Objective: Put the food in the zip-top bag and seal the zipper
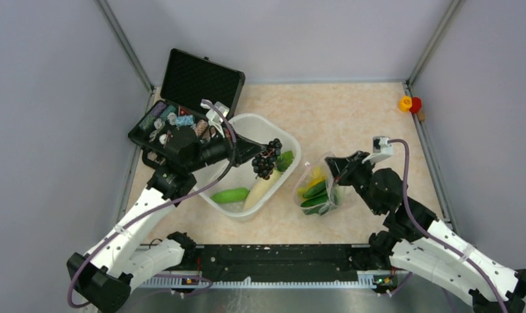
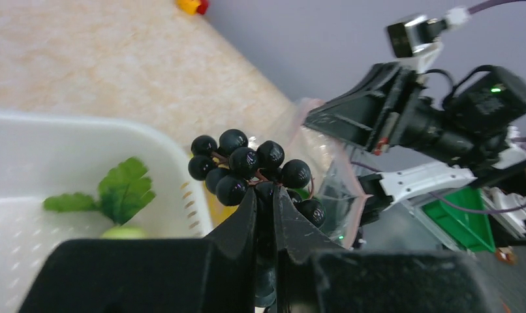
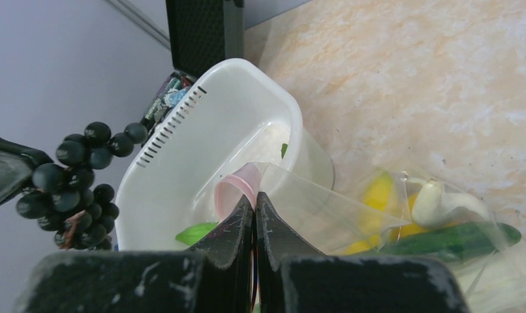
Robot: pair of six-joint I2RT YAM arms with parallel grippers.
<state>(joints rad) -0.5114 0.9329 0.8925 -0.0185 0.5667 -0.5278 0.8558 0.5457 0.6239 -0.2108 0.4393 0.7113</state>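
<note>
My left gripper (image 1: 259, 155) is shut on the dark grapes (image 1: 267, 158) and holds them above the right side of the white tub (image 1: 281, 182); they show up close in the left wrist view (image 2: 247, 168) and at the left of the right wrist view (image 3: 71, 182). A cucumber (image 1: 230, 195), a white radish (image 1: 261, 189) and bok choy leaves (image 1: 284, 160) lie in the tub. My right gripper (image 1: 330, 164) is shut on the pinkish zipper strip (image 3: 237, 186) of the clear zip-top bag (image 1: 318, 191), holding its mouth up. The bag holds a yellow pepper (image 3: 378, 195) and a cucumber (image 3: 453, 238).
An open black case (image 1: 182, 111) of small trinkets stands behind the left arm at the back left. A red and yellow toy (image 1: 409, 104) lies at the back right corner. Grey walls close in the table on three sides.
</note>
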